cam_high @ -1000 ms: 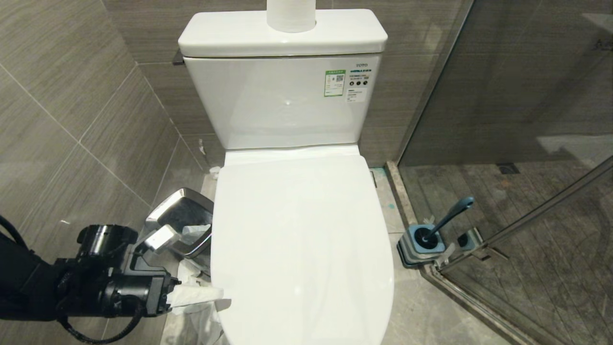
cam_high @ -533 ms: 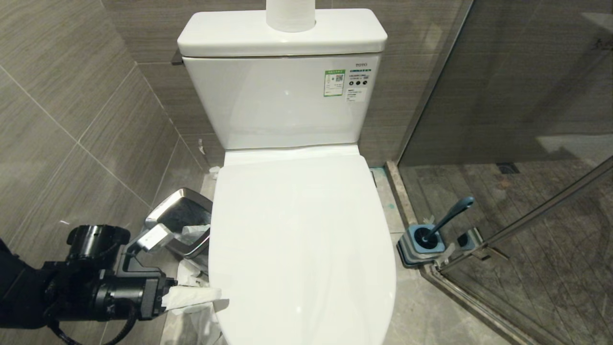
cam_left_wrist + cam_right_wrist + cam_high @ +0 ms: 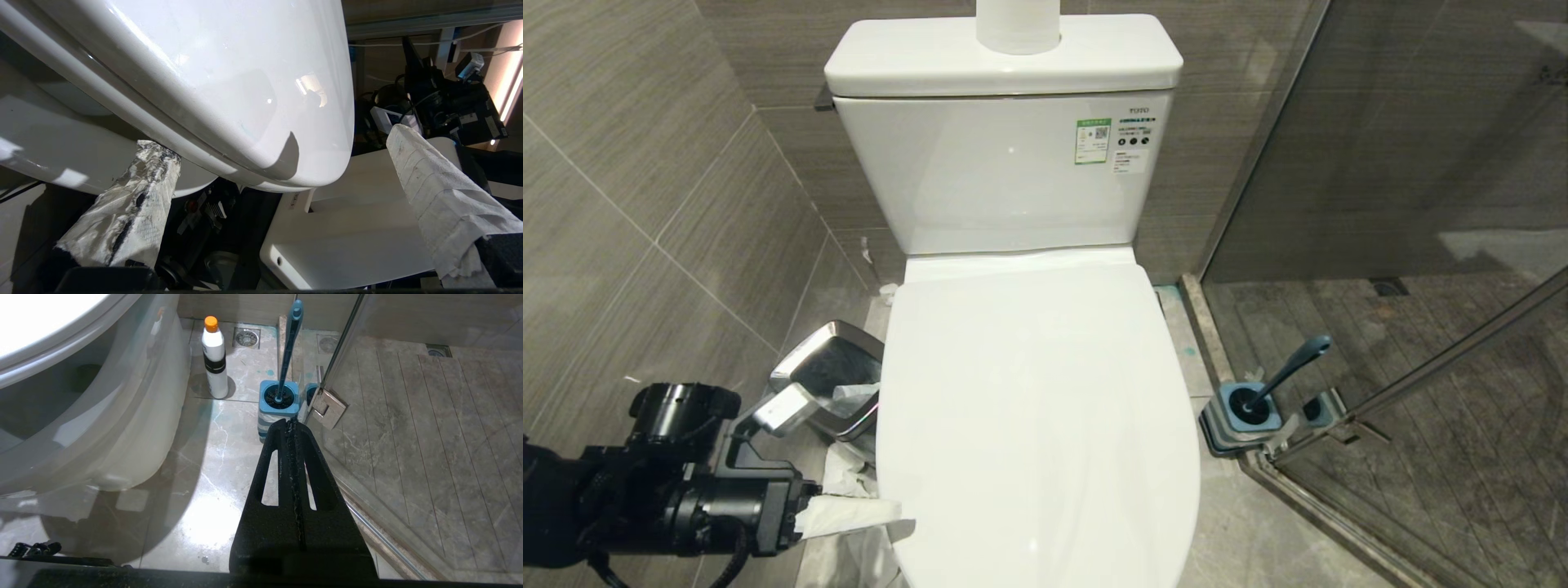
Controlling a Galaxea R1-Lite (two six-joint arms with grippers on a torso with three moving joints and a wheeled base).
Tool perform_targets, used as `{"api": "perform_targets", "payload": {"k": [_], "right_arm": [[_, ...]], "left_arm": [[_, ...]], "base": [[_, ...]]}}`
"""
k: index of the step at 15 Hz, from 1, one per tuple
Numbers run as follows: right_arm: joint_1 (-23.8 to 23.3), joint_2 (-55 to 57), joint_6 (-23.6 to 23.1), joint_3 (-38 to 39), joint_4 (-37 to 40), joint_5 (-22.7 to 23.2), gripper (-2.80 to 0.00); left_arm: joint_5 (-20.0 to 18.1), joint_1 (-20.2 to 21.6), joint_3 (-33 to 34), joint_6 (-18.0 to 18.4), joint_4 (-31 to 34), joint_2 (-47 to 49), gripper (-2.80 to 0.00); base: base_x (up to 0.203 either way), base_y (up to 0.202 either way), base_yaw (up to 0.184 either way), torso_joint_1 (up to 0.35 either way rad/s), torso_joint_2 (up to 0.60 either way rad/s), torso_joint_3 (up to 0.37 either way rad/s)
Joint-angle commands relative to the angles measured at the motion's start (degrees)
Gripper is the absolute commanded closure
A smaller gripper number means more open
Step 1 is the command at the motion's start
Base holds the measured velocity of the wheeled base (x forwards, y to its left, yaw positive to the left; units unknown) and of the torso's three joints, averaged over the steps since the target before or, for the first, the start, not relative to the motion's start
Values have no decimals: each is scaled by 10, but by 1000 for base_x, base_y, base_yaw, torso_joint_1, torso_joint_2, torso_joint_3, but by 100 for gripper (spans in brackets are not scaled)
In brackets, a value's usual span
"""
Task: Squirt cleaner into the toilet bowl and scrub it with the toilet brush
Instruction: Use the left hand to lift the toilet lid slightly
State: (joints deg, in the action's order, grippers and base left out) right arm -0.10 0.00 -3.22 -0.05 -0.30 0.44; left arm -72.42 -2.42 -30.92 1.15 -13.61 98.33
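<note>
From the head, the left gripper [image 3: 882,514] reaches at the closed toilet lid [image 3: 1037,408], glossy white over the toilet bowl — the paper-wrapped fingers might slip off its edge; its wrist shows them spread wide, straddling the lid's rim [image 3: 261,171], gripping nothing; the right wrist shows the right gripper [image 3: 292,424] closed, empty, toilet brush [image 3: 289,347] upright in its holder [image 3: 278,404].

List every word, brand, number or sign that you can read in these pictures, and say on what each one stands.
"TOTO": small grey brand mark on the tank front, above the stickers.
Green sticker: a QR code shows, its print is too small to read.
White sticker: round symbols and lines of print, too small to read.
Bottle: dark band, no readable text.
Nothing else carries text.
</note>
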Motion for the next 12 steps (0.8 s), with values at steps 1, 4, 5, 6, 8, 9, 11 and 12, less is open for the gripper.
{"api": "perform_targets", "payload": {"k": [1,4,5,6,8,9,11,12], "right_arm": [[0,1,0,0,0,0,0],[0,1,0,0,0,0,0],[0,1,0,0,0,0,0],[0,1,0,0,0,0,0],[0,1,0,0,0,1,0],[0,1,0,0,0,0,0],[0,1,0,0,0,0,0],[0,1,0,0,0,0,0]], "left_arm": [[12,-5,-1,0,11,-17,-280],[28,-17,-5,-1,24,-29,-280],[34,-21,-5,-2,25,-33,-280],[40,-24,-7,-2,32,-37,-280],[50,-24,-11,-2,63,-42,-280],[54,-24,-17,-2,84,-43,-280],[60,-24,-28,-3,112,-47,-280],[63,-24,-34,-12,118,-50,-280]], "base": [[0,0,0,0,0,0],[0,0,0,0,0,0],[0,0,0,0,0,0],[0,0,0,0,0,0],[0,0,0,0,0,0],[0,0,0,0,0,0],[0,0,0,0,0,0],[0,0,0,0,0,0]]}}
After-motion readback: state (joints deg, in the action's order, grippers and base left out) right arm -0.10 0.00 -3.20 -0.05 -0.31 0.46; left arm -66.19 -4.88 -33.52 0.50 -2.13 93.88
